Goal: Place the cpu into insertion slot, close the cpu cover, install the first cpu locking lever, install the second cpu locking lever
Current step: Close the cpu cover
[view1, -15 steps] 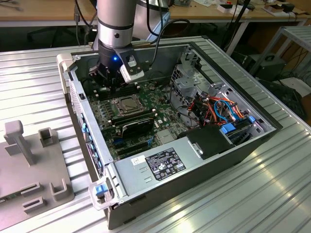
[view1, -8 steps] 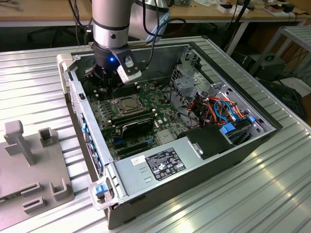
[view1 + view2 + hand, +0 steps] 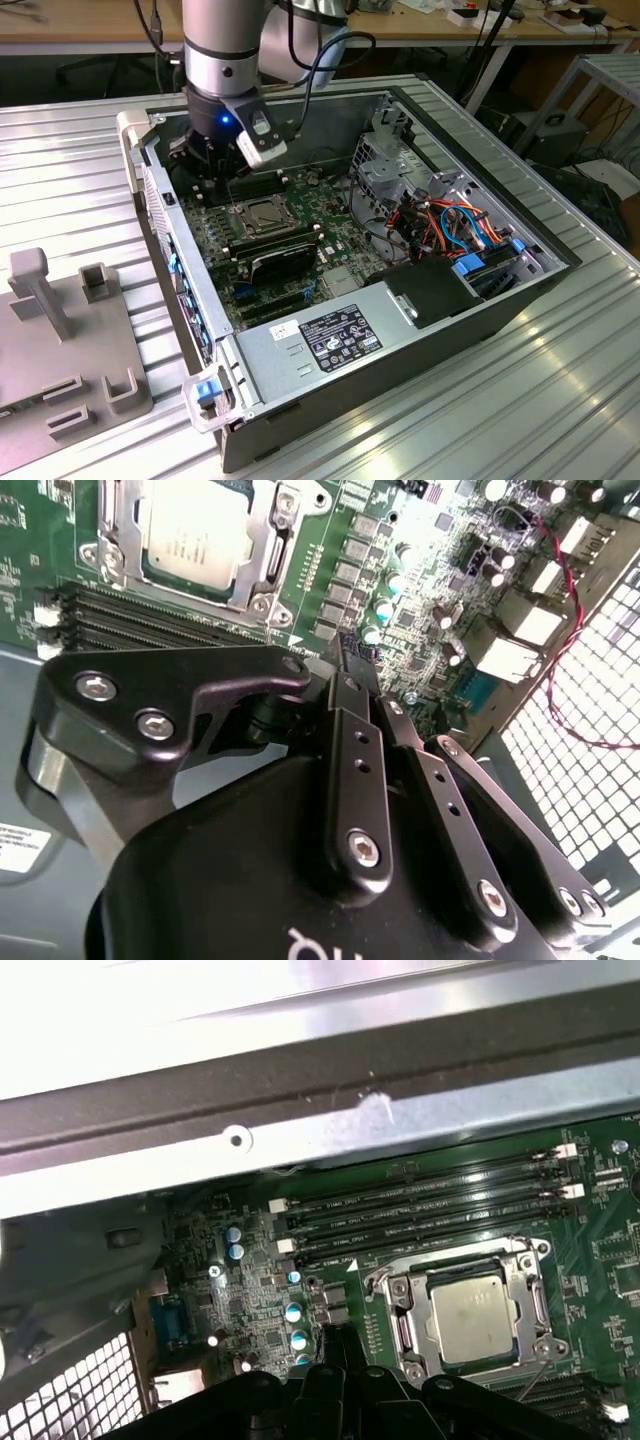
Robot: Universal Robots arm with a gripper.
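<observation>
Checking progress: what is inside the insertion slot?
The cpu lies in the insertion slot, silver top showing through the window of the cpu cover. That frame hides its edges; the chip hides the slot's floor.

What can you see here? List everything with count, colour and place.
case: one, grey, open, on the table
table: one, silver, ribbed, under the case
motherboard: one, green, inside the case
cpu: one, silver-grey, seated on the motherboard
cover: one, silver, closed around the cpu
memory slots: about eight, black, beside the cpu
cables: several, orange, blue and red, in the case at the exterior view's right
fixture: one, grey, on the table at the exterior view's left
arm: one, silver, above the case
end effector: one, black, shut, over the motherboard near the cpu
</observation>
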